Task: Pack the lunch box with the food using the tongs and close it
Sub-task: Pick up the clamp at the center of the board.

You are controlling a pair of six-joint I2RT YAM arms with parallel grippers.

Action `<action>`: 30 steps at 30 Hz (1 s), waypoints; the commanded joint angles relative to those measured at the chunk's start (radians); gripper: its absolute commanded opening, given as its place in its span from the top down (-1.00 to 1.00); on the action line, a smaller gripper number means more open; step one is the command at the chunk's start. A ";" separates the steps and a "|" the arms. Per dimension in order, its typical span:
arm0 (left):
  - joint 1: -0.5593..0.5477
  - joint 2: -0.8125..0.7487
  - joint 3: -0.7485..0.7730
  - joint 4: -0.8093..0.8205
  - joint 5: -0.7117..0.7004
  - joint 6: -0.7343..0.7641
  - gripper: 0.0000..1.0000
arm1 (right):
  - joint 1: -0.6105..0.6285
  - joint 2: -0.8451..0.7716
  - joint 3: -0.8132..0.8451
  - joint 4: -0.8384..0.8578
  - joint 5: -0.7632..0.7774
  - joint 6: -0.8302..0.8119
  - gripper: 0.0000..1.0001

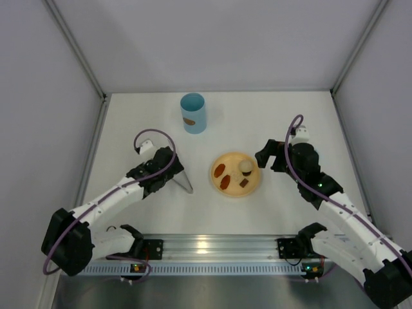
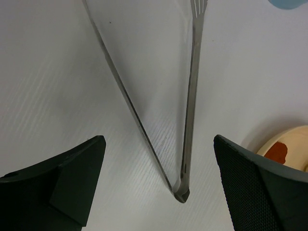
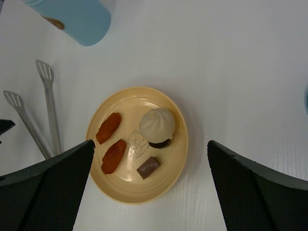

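The light blue lunch box [image 1: 193, 112] stands upright at the back of the table, also in the right wrist view [image 3: 77, 19]. The food lies on a yellow plate [image 1: 233, 159]: two reddish-brown ovals [image 3: 109, 127] [image 3: 114, 155], a dark brown chunk [image 3: 148, 167] and a cream bun [image 3: 157, 124]. The silvery tongs [image 2: 188, 120] lie flat on the table left of the plate, joined end toward the arms. My left gripper [image 2: 159, 144] hovers open over that joined end, touching nothing. My right gripper [image 3: 150, 144] is open to the right of the plate and holds nothing.
White walls enclose the table on three sides. A metal rail [image 1: 212, 248] with the arm bases runs along the near edge. A sliver of something blue [image 3: 306, 98] shows at the right edge of the right wrist view.
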 commanded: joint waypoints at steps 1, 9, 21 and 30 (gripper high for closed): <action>-0.024 0.039 0.012 0.091 -0.107 -0.133 -0.98 | 0.022 -0.025 0.047 -0.047 0.011 -0.007 -0.99; -0.087 0.213 0.030 0.171 -0.184 -0.234 -0.98 | 0.022 -0.049 0.056 -0.078 0.024 -0.016 -0.99; -0.090 0.362 0.044 0.198 -0.209 -0.333 -0.98 | 0.021 -0.076 0.045 -0.108 0.053 -0.041 -0.99; -0.090 0.464 0.133 0.143 -0.204 -0.310 -0.98 | 0.021 -0.086 0.048 -0.116 0.059 -0.038 -0.99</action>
